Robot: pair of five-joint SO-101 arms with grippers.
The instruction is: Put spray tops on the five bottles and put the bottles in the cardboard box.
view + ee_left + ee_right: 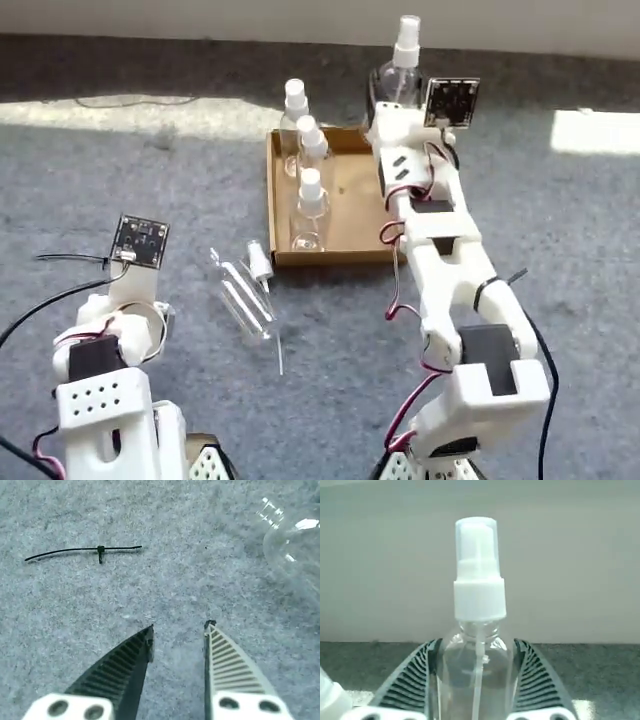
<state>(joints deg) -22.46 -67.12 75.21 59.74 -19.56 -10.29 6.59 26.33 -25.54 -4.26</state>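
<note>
Now | right tool (476, 644) grips upright bottle (470, 680) | bottle between its 2 fingers (410, 682)

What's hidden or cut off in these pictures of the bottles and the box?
High view: the right arm covers the right wall of the cardboard box and the lower part of the held bottle, so whether it hangs over the box is unclear.
Right wrist view: the picture's edge cuts off the held bottle's base.
Left wrist view: the edge cuts off the lying bottle; its neck is in view.
</note>
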